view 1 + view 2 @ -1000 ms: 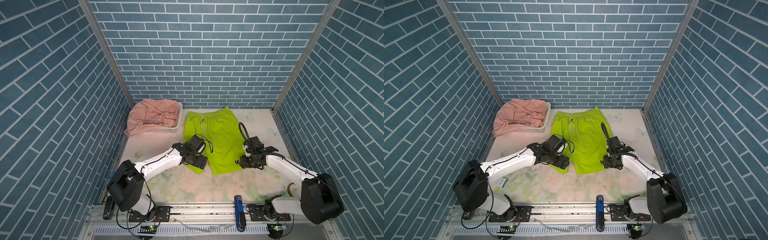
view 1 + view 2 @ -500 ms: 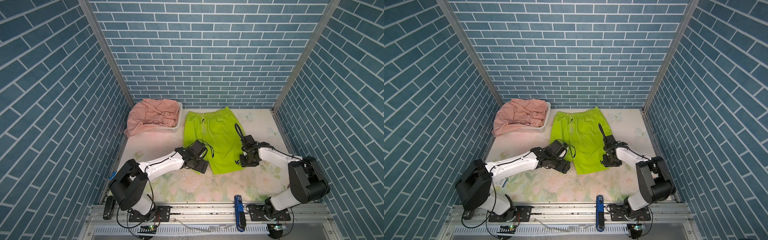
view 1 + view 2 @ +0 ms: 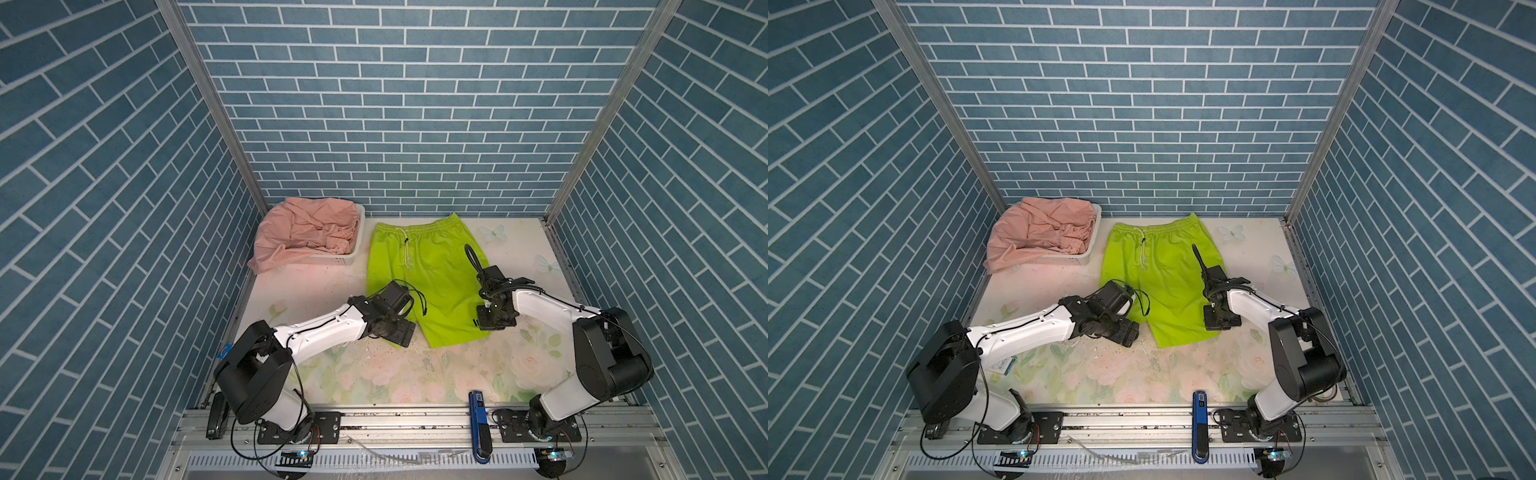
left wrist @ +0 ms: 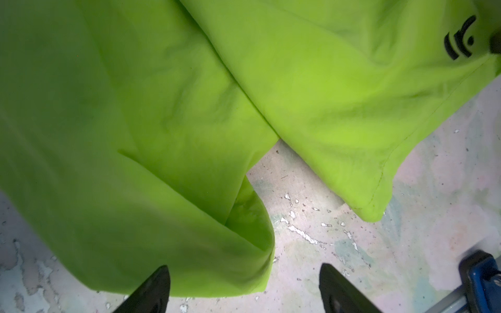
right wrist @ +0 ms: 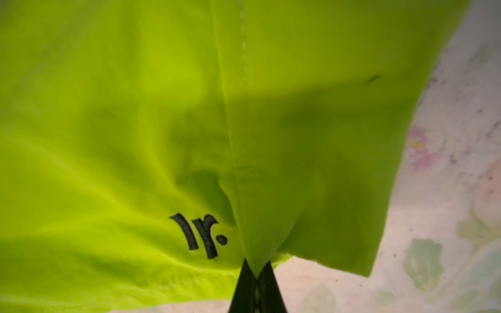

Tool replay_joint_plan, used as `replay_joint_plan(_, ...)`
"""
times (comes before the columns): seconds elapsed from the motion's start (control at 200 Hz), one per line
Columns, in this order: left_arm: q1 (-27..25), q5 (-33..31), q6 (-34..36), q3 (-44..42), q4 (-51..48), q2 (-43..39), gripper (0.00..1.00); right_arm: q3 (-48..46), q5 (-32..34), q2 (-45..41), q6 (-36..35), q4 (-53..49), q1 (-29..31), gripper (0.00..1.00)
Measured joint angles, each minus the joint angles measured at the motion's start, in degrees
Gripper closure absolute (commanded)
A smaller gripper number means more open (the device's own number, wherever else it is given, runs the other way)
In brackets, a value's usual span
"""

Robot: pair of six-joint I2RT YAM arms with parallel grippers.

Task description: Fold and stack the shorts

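I see the pink shorts (image 3: pixel 305 232) heaped in the basket (image 3: pixel 353 258) at the worktop (image 3: pixel 316 291) far-left corner. My left end effector (image 4: pixel 244 273) gapes at the near hem of the green shorts (image 3: pixel 432 282), which lie flat mid-worktop; my right end effector (image 5: pixel 256 271) pinches their hem.

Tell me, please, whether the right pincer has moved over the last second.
No, hardly: the right pincer stays at the hem of the neon lime-green fabric shorts, no nearer the white perforated plastic basket; only its jaws have closed on the fabric.

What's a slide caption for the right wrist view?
Right hand shut on the green shorts' hem beside the black logo.
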Motion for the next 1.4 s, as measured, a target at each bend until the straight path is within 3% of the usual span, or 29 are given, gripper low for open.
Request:
replay_joint_plan(0.3, -1.5, 3.8, 2.8, 0.1, 4.7, 3.0, 0.06, 4.0, 0.0, -8.7, -3.1, -3.5, -11.6, 1.0)
replay_joint_plan(0.485, -3.2, 2.1, 3.1, 3.8, 3.9, 10.8, 0.22, 6.2, -4.5, -9.9, -3.9, -2.7, -11.8, 1.0)
replay_joint_plan(0.58, -3.7, 0.2, 3.2, 4.3, 2.6, 13.0, 0.42, 6.8, -5.7, -9.9, -4.4, -2.6, -12.0, 1.0)
replay_joint_plan(0.76, -3.9, -3.1, 2.1, 5.3, -0.7, 13.6, 1.0, 8.7, -6.6, -9.9, -5.2, -2.4, -12.7, 1.0)
replay_joint_plan(0.97, -3.9, -2.5, 3.9, 8.5, -4.8, 12.5, 1.0, 10.2, -8.1, -9.9, -7.5, -2.6, -16.4, 1.0)
replay_joint_plan(1.255, -4.1, 16.7, 7.1, 14.2, -5.5, -3.2, 1.0, 16.1, -14.7, -8.8, -10.0, -2.8, -23.8, 1.0)
replay_joint_plan(1.4, -4.1, 22.3, 9.7, 16.9, -9.0, -8.7, 1.0, 18.4, -17.6, -7.1, -10.5, -3.4, -26.4, 1.0)
